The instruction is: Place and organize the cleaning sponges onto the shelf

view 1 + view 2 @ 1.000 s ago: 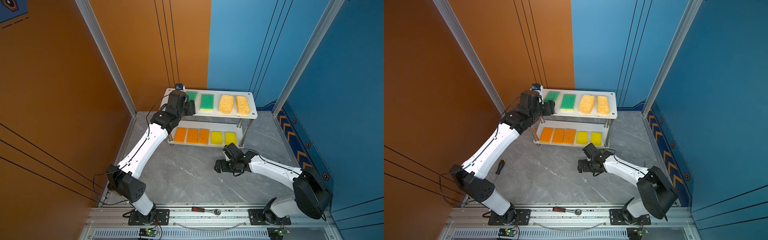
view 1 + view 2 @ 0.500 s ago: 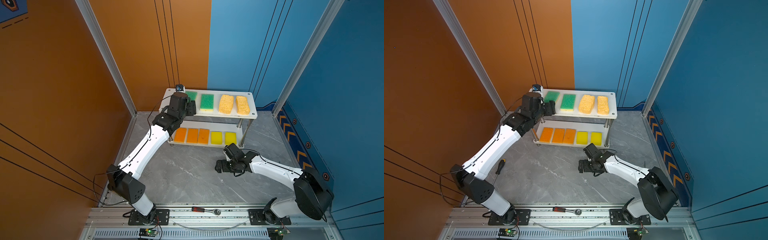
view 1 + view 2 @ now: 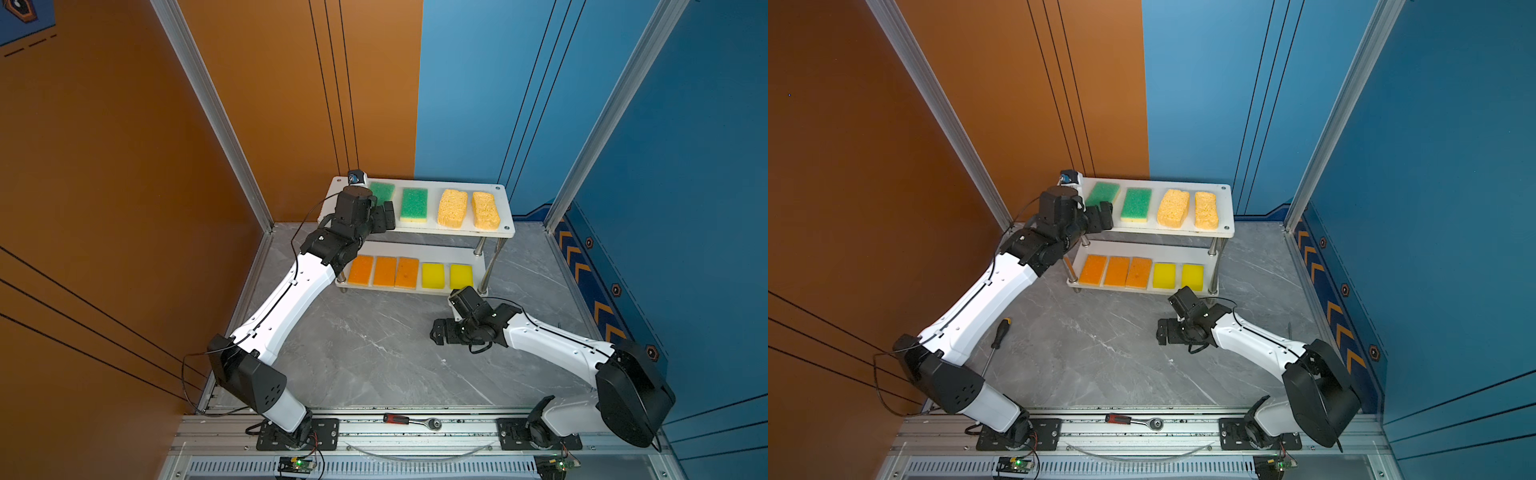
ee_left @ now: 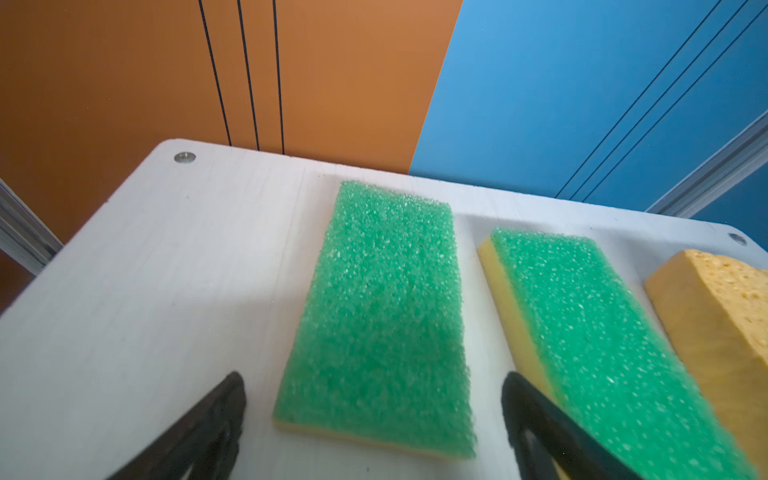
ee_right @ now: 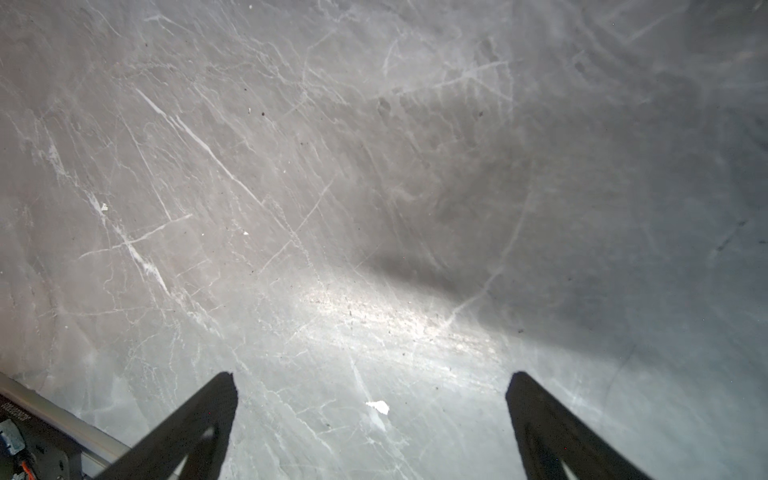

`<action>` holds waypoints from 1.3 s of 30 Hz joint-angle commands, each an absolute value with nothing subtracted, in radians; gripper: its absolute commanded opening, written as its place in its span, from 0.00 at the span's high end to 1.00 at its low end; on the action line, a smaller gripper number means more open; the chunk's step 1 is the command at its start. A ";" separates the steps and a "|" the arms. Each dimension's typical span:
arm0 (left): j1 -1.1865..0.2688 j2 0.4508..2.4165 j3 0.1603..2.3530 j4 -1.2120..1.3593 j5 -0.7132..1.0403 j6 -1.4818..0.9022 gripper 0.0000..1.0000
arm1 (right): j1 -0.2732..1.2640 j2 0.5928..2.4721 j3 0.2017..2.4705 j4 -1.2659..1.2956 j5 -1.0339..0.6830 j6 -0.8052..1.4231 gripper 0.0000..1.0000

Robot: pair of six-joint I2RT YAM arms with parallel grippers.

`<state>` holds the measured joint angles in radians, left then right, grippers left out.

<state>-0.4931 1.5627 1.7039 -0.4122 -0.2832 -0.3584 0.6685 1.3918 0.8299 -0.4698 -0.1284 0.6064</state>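
In front of the shelf (image 3: 1226, 203), the right gripper (image 5: 370, 378) is hovering low over the grey veined work surface (image 5: 291, 166). Its jaws are standing wide and gripping nothing.

On the shelf's lower board (image 3: 415, 249), three orange-topped sponges (image 3: 384, 271) are lying edge to edge. Two smooth, bright yellow sponges (image 3: 433, 275) are sitting beside them, toward the shelf's right end in both top views.

On the shelf's upper board (image 4: 124, 270), the left gripper (image 4: 370, 382) is straddling the near end of a green-topped sponge (image 4: 374, 324). Its fingers are standing clear of the foam on both sides, so that sponge is lying free and flat on the white board, its coarse green scouring face sitting on a thin yellow layer. Beside it a second green-topped sponge (image 4: 602, 332) is lying, and beyond that two porous sponges (image 3: 452, 208) with rounded corners.

All nine appear to be resting on the shelf, so I judge the placing step is ending. The next move is calling for the left gripper to back straight out past the shelf's front edge without its finger dragging the second sponge. The freed sponge is lying slightly askew to its neighbour and may want squaring.
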 commanded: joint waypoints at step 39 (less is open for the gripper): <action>-0.415 0.794 0.934 -0.258 -0.304 -0.062 0.02 | 0.026 1.058 0.966 -0.667 -0.372 0.145 0.00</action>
<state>-0.4438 0.8276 0.9939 -0.3367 -0.2745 -0.1223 0.0776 1.0737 0.9550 -0.6659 -0.3126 0.2077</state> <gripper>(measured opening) 0.979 0.998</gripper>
